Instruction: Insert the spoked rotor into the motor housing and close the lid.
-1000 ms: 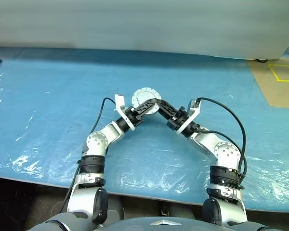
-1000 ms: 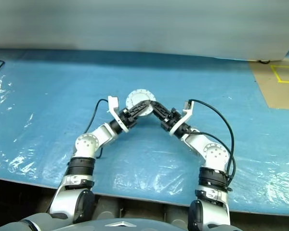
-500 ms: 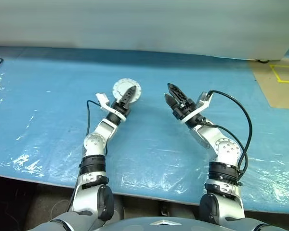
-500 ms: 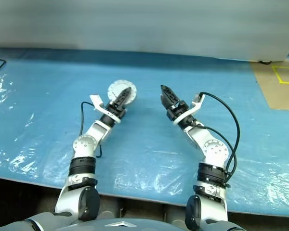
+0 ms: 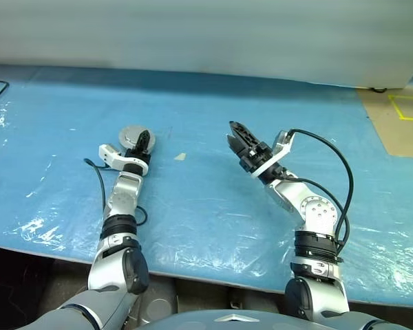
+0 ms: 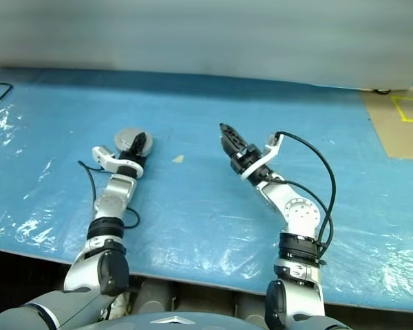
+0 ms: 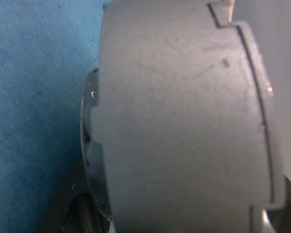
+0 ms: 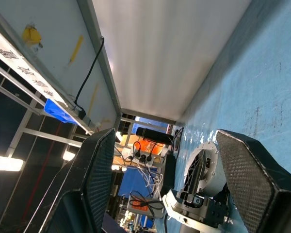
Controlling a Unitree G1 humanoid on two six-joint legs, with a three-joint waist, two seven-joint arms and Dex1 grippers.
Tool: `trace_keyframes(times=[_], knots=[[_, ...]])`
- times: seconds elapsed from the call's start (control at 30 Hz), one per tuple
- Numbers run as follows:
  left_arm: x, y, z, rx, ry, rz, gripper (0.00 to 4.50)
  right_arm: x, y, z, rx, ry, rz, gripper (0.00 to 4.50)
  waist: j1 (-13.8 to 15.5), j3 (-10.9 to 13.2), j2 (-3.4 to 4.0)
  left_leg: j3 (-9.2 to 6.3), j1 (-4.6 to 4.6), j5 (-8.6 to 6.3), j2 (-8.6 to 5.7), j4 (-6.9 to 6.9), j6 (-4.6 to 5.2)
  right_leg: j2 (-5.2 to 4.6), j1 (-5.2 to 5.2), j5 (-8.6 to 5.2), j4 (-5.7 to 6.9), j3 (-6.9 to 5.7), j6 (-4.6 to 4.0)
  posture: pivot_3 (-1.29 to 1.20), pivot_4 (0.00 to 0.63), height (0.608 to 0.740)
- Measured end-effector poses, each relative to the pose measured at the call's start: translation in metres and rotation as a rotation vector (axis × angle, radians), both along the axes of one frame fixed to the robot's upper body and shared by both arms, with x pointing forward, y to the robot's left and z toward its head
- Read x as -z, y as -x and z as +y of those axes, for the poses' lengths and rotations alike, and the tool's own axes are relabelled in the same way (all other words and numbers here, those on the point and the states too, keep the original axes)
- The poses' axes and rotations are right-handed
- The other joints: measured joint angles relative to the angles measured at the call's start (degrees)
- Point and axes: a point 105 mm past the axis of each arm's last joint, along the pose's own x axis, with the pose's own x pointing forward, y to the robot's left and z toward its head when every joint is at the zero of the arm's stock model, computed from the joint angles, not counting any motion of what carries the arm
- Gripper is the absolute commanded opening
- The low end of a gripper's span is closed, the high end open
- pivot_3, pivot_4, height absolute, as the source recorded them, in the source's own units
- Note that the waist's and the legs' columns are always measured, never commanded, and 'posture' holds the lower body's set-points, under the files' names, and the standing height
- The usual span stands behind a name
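Now the left gripper point(image 5: 140, 141) grasps the lid point(image 5: 132, 136) (probably assembled with the housing) low over the surface point(image 5: 213, 199); right gripper point(image 5: 238, 138) spread, empty. A loose grip could drop it.

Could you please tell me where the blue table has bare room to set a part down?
Bare blue table lies between left gripper and right gripper, apart from a small pale scrap. It is crowded only where the left gripper grips the motor assembly.
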Motion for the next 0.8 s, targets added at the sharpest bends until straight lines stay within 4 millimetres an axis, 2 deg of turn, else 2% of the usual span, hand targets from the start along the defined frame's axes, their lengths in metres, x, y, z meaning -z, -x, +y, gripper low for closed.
trace_keyframes(times=[0.17,0.23,0.27,0.37,0.53,0.6,0.8], knots=[[0.002,-0.001,0.002,-0.027,0.027,0.021,2.72,0.001,0.000,0.000,0.001,0.014,-0.006,3.45,-0.1,0.0,0.00,0.00,0.05,0.00,0.00,0.03,0.00,0.00,0.04,0.00,0.02,0.02,0.00,0.00,0.150,0.740],[0.002,-0.001,0.002,-0.041,0.036,0.031,3.32,0.001,0.000,0.001,0.000,0.023,-0.008,3.47,-0.1,0.0,0.00,0.00,0.07,0.00,0.00,0.03,0.00,0.00,0.06,0.00,0.03,0.03,0.00,0.00,0.150,0.740],[0.002,-0.002,0.002,-0.047,0.039,0.031,3.47,0.002,0.000,0.002,-0.002,0.027,-0.009,3.47,-0.1,0.0,0.00,0.00,0.09,0.00,0.00,0.04,0.00,0.00,0.08,0.00,0.04,0.03,0.00,0.00,0.150,0.740],[-0.002,-0.004,0.001,-0.066,0.052,0.033,4.45,0.003,0.000,0.004,-0.008,0.042,-0.014,3.47,-0.1,0.0,0.06,0.01,0.37,0.00,0.01,0.03,0.00,-0.02,0.36,0.00,0.03,0.04,-0.01,0.00,0.150,0.740],[0.000,-0.009,0.011,-0.172,0.045,0.082,4.48,0.005,0.000,0.004,-0.003,0.056,-0.013,3.47,-0.6,-0.1,0.04,0.11,0.94,-0.01,0.01,-0.02,0.00,0.00,0.78,-0.01,-0.11,0.22,-0.01,0.00,0.150,0.740],[0.002,-0.009,0.023,-0.247,-0.003,0.105,4.48,0.006,0.001,0.006,-0.007,0.061,-0.011,3.47,-1.4,-0.1,0.03,0.12,0.94,-0.01,0.01,-0.10,0.00,0.03,0.80,0.00,-0.11,0.28,0.00,0.00,0.150,0.740],[0.002,0.010,0.089,-0.556,-0.179,0.151,4.48,0.010,0.001,0.002,0.004,0.080,-0.007,3.47,-3.2,-0.1,0.02,0.07,0.76,-0.01,-0.03,-0.24,-0.01,0.17,0.37,0.04,-0.19,0.38,0.00,0.00,0.150,0.740]])
